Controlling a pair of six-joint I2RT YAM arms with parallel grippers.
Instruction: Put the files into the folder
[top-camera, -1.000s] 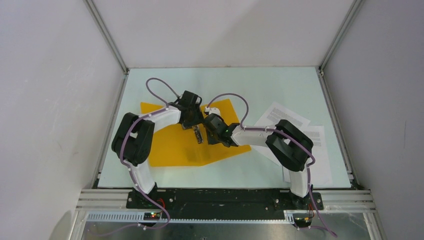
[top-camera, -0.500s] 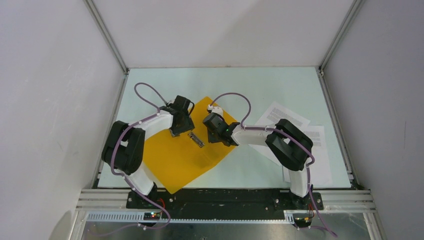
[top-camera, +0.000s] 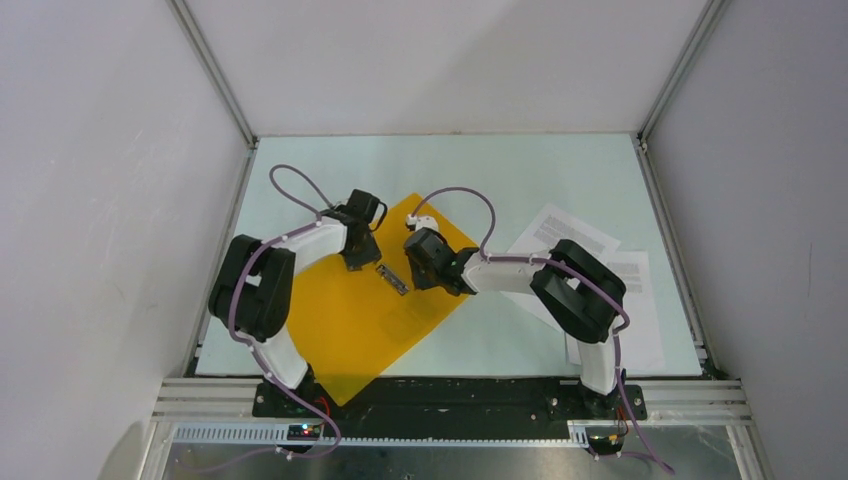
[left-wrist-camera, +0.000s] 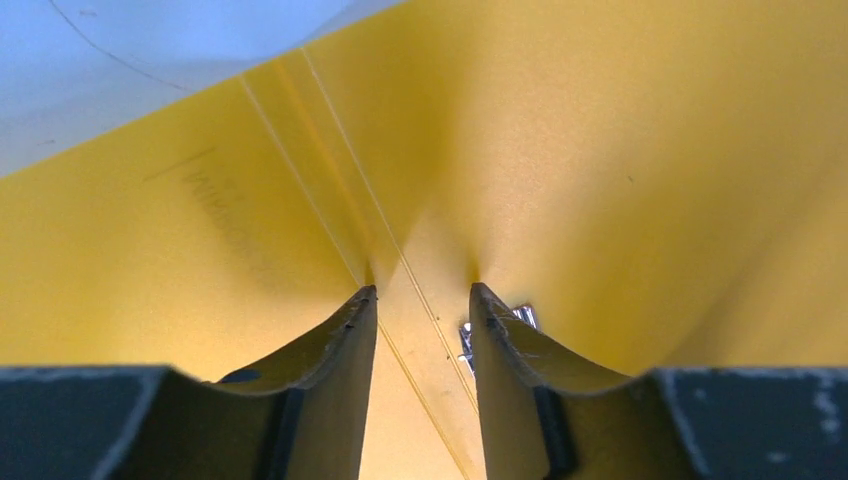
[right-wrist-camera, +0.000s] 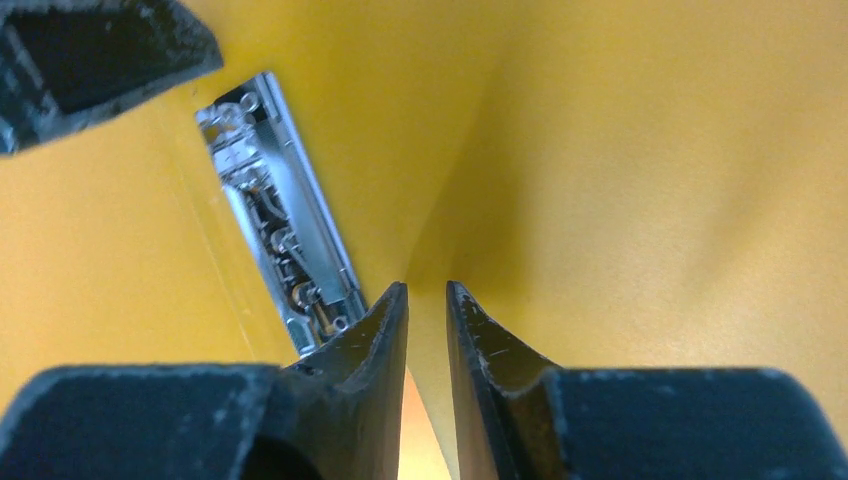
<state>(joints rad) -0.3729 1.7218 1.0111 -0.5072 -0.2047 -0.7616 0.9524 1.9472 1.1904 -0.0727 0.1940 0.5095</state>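
Orange-yellow folder (top-camera: 350, 320) lies open on the pale table (top-camera: 500, 180), turned like a diamond on the left side, one corner over the near edge. Its metal clip (top-camera: 392, 279) sits between the left gripper (top-camera: 356, 260) and the right gripper (top-camera: 414, 272). The files (top-camera: 575, 228) lie well apart to the right, partly under the right arm.

From the left wrist, the left gripper (left-wrist-camera: 420, 290) has its fingers a little apart, tips denting the folder (left-wrist-camera: 600, 150) beside its crease lines; a bit of the clip (left-wrist-camera: 521, 316) shows.

From the right wrist, the right gripper (right-wrist-camera: 427, 288) has its fingers almost together, holding nothing over the flat folder (right-wrist-camera: 650, 180), just beside the clip (right-wrist-camera: 285, 230).
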